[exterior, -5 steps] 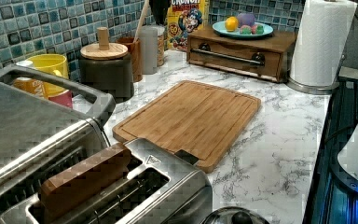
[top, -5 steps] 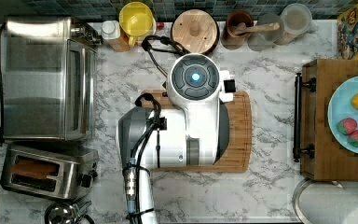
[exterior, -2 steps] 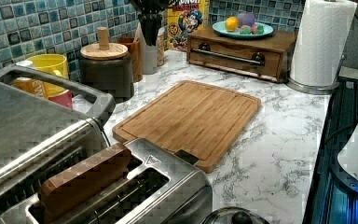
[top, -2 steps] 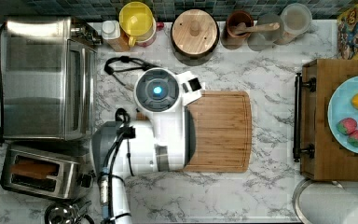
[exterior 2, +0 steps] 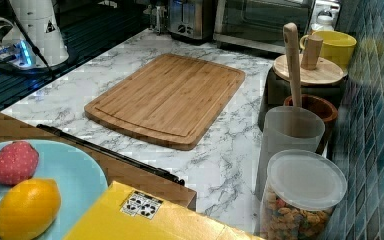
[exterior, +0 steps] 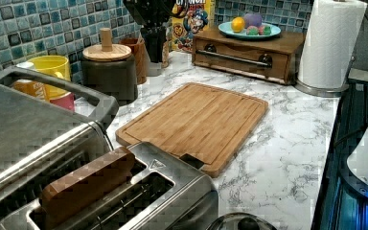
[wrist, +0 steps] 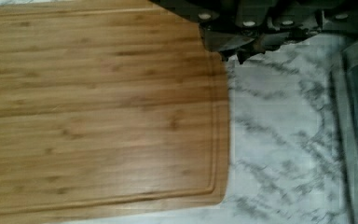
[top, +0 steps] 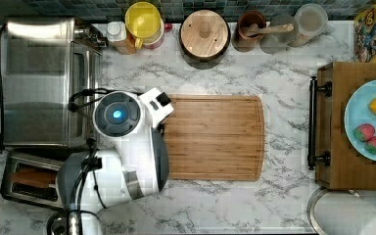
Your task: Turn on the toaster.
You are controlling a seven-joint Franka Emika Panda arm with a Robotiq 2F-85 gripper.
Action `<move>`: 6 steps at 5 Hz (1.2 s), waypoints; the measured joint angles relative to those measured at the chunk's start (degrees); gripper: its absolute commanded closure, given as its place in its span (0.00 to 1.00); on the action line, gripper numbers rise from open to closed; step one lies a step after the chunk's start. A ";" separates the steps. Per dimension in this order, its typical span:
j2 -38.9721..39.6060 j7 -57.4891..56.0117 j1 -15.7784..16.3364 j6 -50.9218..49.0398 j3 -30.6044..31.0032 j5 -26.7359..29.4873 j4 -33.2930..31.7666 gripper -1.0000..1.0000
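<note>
**Arm hangs above the cutting board's end**

In the top view the white Panda arm [top: 127, 147] reaches in from the bottom edge, its wrist over the end of the cutting board [top: 215, 138] nearest the toaster oven. The gripper [exterior: 154, 21] — dark — hangs above the board's near end in the left view.

- White marble countertop [top: 284, 63] with grey veining runs right across the top view.
- Blue-green mosaic tile wall [exterior: 19, 33] backs the counter.
- A bamboo cutting board [top: 215, 137] lies mid-counter.
- A wooden drawer box [exterior: 247, 50] sits by the wall.
- Light is even and soft.
</note>
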 measured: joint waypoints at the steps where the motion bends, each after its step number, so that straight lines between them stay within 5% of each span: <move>1: -1.90 0.00 1.11 -0.14 1.71 1.33 -1.23 1.00; 6: -6.95 -8.78 4.80 -2.45 9.06 2.33 -10.07 1.00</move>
